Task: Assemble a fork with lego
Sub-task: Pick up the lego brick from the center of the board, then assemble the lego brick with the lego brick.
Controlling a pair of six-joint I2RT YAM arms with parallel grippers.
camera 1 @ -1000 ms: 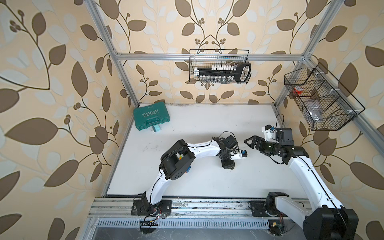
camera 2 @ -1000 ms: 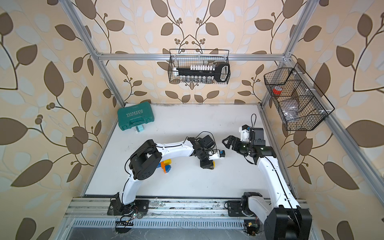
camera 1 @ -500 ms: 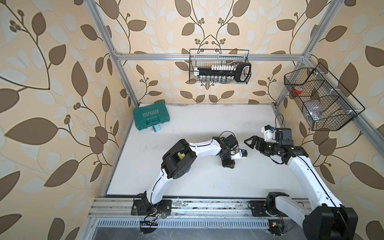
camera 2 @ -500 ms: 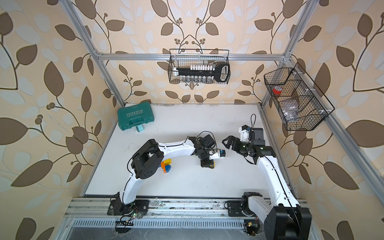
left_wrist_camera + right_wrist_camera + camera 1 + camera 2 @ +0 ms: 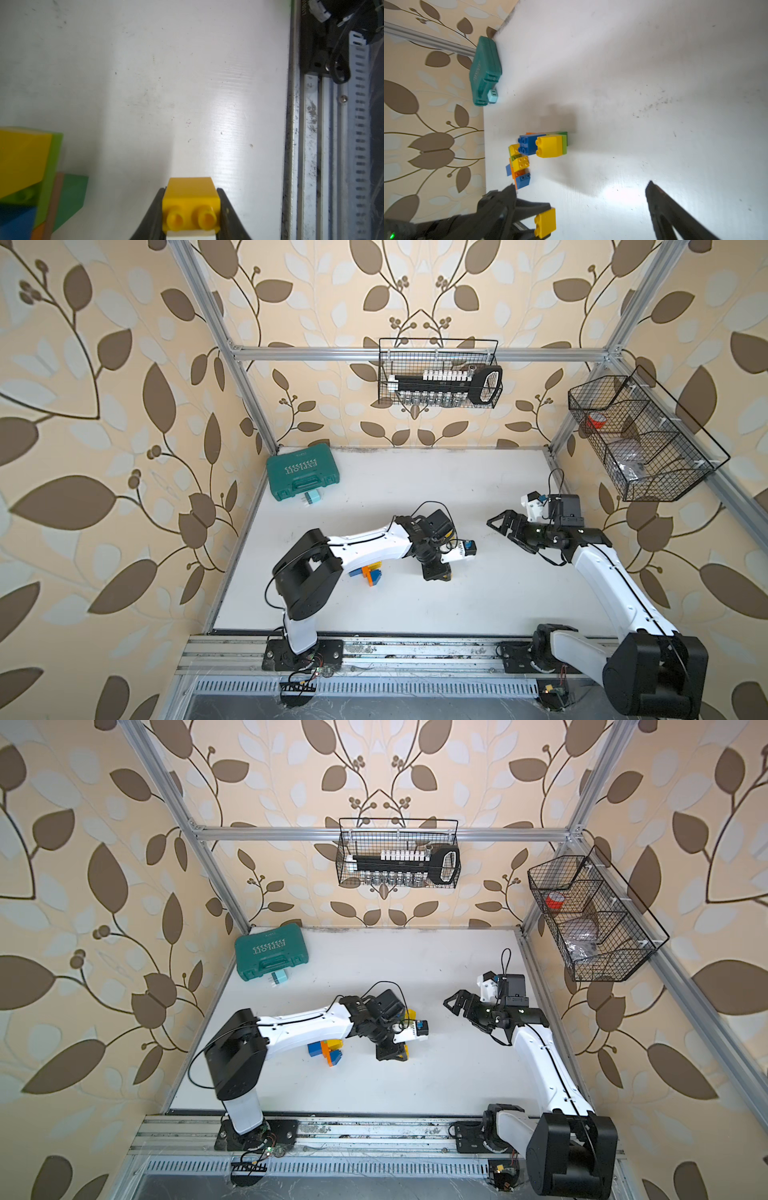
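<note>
My left gripper is shut on a small yellow lego brick, whose two studs face the left wrist camera. Both top views show that gripper pointing down at mid-table. The same brick shows in the right wrist view, pinched in black fingers just above the white table. A pile of lego in yellow, blue, green and orange lies partly under the left forearm. My right gripper stands open and empty to the right, pointing toward the left gripper.
A teal tool case with a small pale-blue block beside it sits at the back left corner. Wire baskets hang on the back wall and the right wall. An aluminium rail runs along the front edge.
The left gripper has closed on the yellow brick. The left arm has shifted a little to the left, uncovering more of the pile. The right arm has moved only slightly.
</note>
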